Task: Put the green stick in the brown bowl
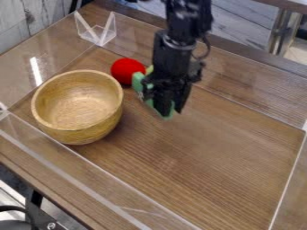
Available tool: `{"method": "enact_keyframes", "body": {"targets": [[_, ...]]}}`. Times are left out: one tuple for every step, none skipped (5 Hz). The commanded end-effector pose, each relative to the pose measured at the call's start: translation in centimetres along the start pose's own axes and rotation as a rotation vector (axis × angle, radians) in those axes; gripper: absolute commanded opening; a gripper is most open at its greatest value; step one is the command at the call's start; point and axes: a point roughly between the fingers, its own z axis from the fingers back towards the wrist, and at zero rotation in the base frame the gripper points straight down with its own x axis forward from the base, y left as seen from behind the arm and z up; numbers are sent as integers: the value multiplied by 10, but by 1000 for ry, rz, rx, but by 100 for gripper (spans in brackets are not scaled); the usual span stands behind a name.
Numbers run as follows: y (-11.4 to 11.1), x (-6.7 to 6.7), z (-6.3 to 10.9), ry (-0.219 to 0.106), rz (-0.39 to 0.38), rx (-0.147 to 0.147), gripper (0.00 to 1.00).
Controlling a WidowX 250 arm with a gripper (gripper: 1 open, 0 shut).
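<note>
The green stick [149, 92] is a flat light-green bar lying slantwise between the black fingers of my gripper [167, 106]. The gripper points straight down and is shut on the stick, which looks raised a little off the wooden tabletop. The fingers hide the stick's middle. The brown bowl [46, 91], round, thick-walled and made of wood, stands empty to the left of the gripper. A short gap separates the bowl's right rim from the stick.
A red ball-shaped toy [126, 69] lies just behind and left of the gripper, near the bowl's far rim. A clear plastic stand [96, 30] sits at the back left. Low transparent walls [72, 180] border the wooden table.
</note>
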Motion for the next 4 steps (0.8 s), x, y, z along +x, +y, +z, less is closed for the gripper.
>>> {"method": "enact_keyframes", "body": {"targets": [[3,18,34,-7,31,-95,0],[13,33,45,28,40,-118,0],[24,36,51,55,33,-132,0],[29,36,54,71,21,-136,0]]}}
